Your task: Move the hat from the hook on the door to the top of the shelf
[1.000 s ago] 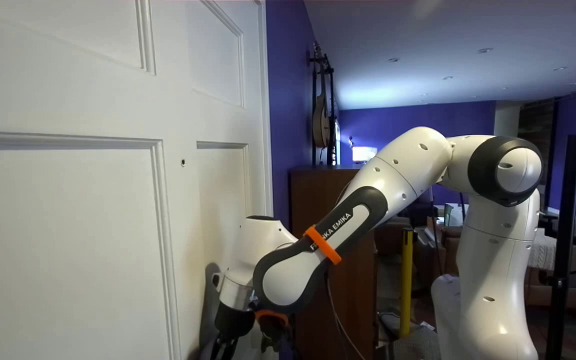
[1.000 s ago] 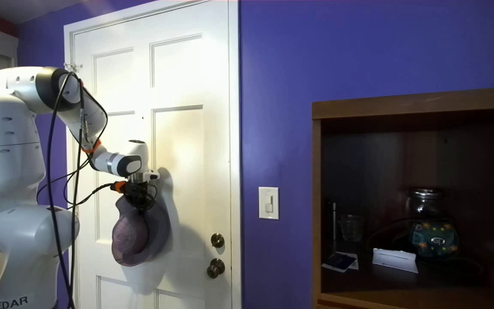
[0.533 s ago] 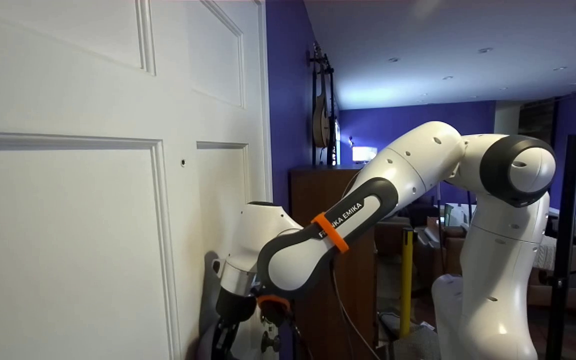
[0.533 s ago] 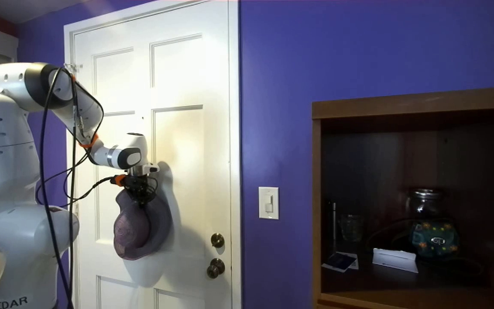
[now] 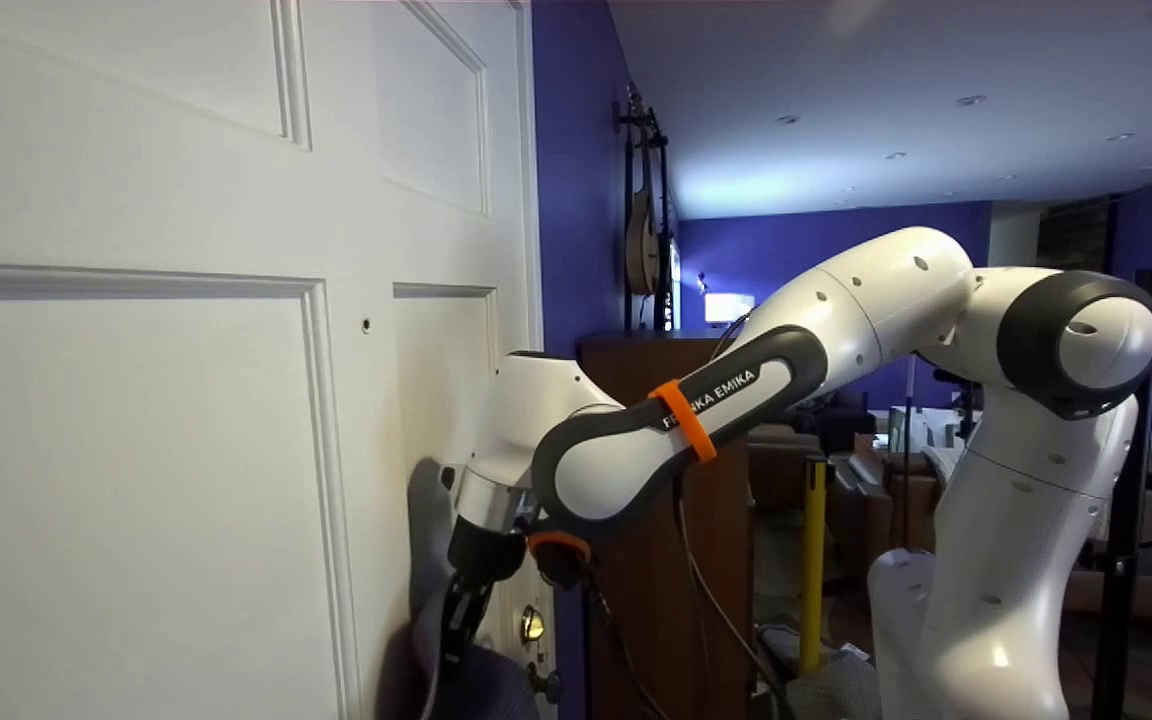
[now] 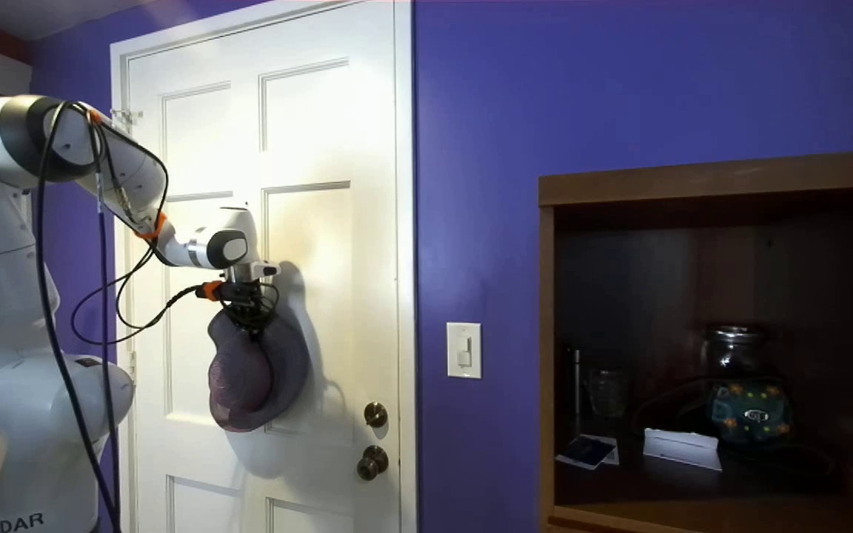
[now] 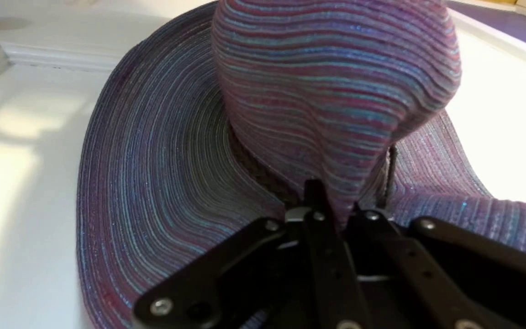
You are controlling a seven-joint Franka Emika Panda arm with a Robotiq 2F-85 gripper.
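Gripper [image 7: 336, 205] clenched on hat [image 7: 331, 82] at a crown fold, pointing down, slanted slightly twd. door [image 6: 308, 274]. Wrist [image 5: 546, 410] directly above. Forearm [image 5: 736, 385] slopes down from raised elbow [image 5: 1076, 345]. Hat hangs below gripper, in front of door, btwn. hinge edge & knob [image 6: 372, 463]; door contact: can't tell.

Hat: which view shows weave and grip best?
Wrist view: close up, the hat shows its stripes and a fold pinched in the gripper, though cropped. In an exterior view the hat looks smaller, nearly whole; in an exterior view only part of the hat, at the bottom edge.
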